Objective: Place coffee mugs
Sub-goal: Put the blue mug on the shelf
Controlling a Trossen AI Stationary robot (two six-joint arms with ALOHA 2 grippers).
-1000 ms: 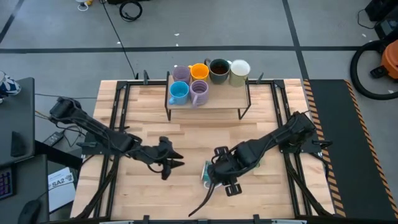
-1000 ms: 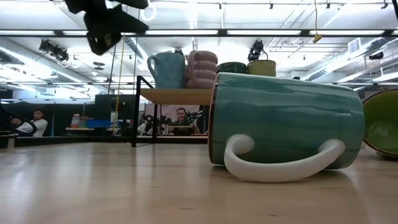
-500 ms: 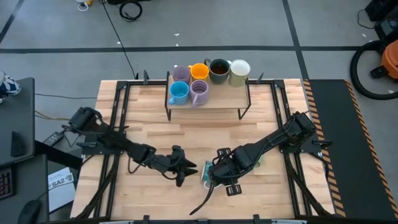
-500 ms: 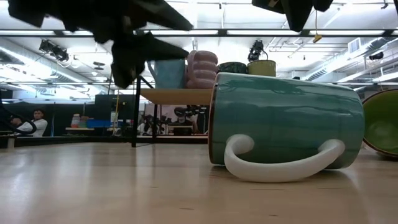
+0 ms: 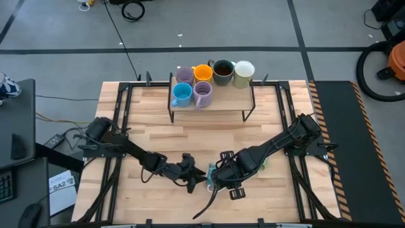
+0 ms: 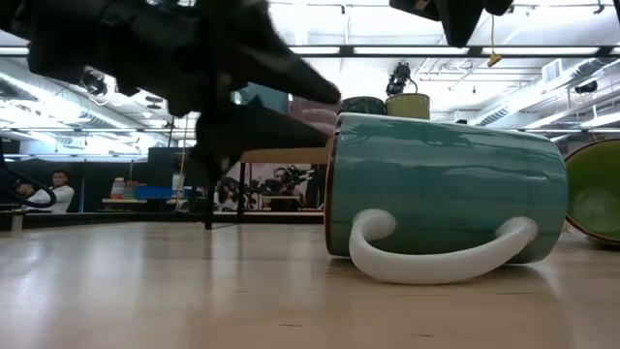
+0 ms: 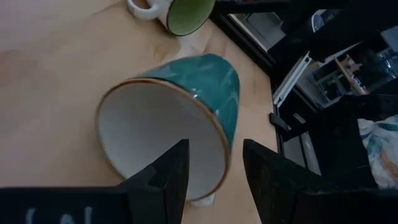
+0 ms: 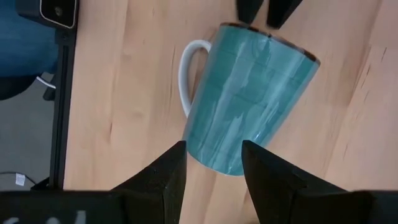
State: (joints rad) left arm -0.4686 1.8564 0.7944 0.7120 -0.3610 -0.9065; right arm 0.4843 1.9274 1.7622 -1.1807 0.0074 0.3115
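Wood-plank table amid grey floor

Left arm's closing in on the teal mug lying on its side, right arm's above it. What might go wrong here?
1. The teal ceramic mug with the white handle lies on its side; a nudge from the open left gripper at its rim may roll it.
2. The open right gripper hangs over the same mug, so the arms may collide.
3. The pale green mug lies close behind and may be knocked.

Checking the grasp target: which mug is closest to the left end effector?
The teal mug, lying on its side with its white-lined mouth facing the left end effector. The pale green mug lies farther off.
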